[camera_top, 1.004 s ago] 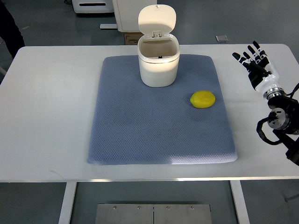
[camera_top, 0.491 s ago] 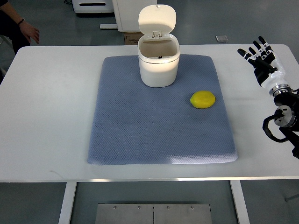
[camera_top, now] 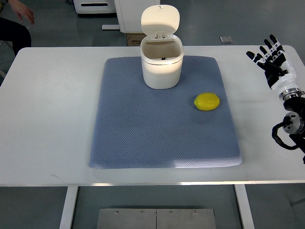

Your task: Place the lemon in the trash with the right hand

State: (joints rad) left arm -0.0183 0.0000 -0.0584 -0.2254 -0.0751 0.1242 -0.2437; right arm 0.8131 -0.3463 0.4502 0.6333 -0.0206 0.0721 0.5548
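Observation:
A yellow lemon (camera_top: pixel 207 101) lies on the right part of the blue-grey mat (camera_top: pixel 143 129). A small white trash bin (camera_top: pixel 162 64) stands at the mat's far middle with its lid flipped up and its mouth uncovered. My right hand (camera_top: pixel 270 55) is over the table's far right corner, well to the right of the lemon, with its black-and-white fingers spread and nothing in them. The left arm does not show.
The mat lies on a white table (camera_top: pixel 47 119). A person's hand (camera_top: pixel 21 10) shows at the far left corner beyond the table. White equipment and a cardboard box (camera_top: pixel 133 38) stand on the floor behind the bin.
My right hand has drifted to the right and slightly away, further from the lemon. The person's hand at the far left came into view and moved up. Lemon and bin stayed put.

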